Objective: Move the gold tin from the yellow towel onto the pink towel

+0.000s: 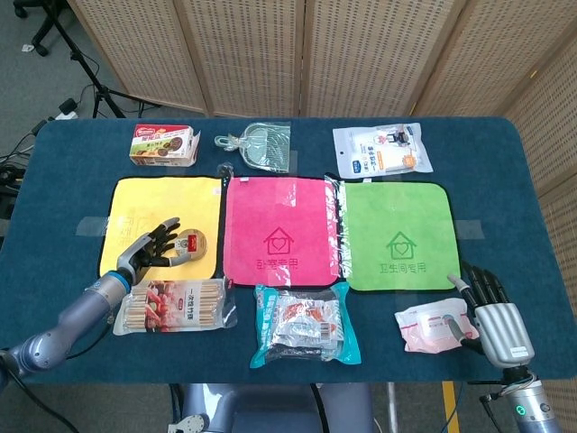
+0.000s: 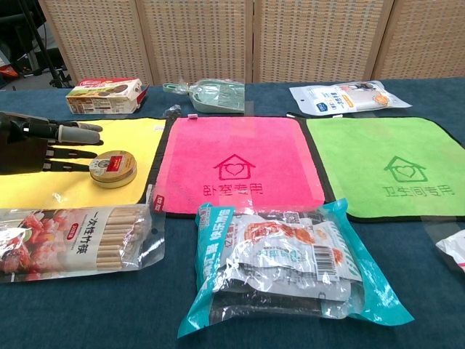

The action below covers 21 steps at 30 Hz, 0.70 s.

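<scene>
**Head view: tin near the yellow towel's right edge**

Head view shows me the gold tin (image 1: 192, 244) lying flat on the yellow towel (image 1: 149, 203), close to the pink towel (image 1: 279, 194). My left hand (image 1: 149, 251) reaches in from the left, fingers (image 2: 80, 133) stretched at the tin; I cannot tell whether they grip it. My right hand (image 1: 494, 317) hovers over the table, fingers spread, beside a pink packet (image 1: 431, 327).
</scene>
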{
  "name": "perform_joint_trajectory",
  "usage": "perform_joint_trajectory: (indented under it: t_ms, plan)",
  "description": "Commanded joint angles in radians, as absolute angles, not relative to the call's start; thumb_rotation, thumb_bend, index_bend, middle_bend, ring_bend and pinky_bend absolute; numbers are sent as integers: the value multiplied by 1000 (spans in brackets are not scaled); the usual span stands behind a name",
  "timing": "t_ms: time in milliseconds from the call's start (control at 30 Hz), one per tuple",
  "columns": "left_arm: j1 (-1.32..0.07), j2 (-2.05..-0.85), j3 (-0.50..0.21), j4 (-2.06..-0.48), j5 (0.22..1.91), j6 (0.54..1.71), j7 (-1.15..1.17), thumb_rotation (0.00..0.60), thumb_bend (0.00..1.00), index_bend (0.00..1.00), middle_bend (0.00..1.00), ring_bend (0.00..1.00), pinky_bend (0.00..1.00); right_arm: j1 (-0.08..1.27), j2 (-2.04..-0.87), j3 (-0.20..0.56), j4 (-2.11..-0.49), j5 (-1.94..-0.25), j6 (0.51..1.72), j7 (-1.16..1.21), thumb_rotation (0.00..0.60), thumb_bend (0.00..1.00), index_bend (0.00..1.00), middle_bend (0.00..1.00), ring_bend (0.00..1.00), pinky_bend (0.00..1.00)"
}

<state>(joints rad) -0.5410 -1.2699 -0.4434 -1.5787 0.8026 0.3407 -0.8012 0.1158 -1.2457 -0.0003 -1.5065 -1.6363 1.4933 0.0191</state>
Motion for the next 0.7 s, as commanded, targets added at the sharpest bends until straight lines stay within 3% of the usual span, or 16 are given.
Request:
perform_joint_trajectory:
  t_ms: [33,700]
  plan:
    - [-543,-1264,-441,-1602,793,348,-795,600,213,57,0,0,0,115,-1245,-1,-1507,-1637,1495,20,600,363,149,0,0,75]
    - [-613,-1321,-410,-1615,717,380,-751,600,212,57,0,0,0,114,-1241,-2,-1508,-1643,1500,29,600,363,149,0,0,75]
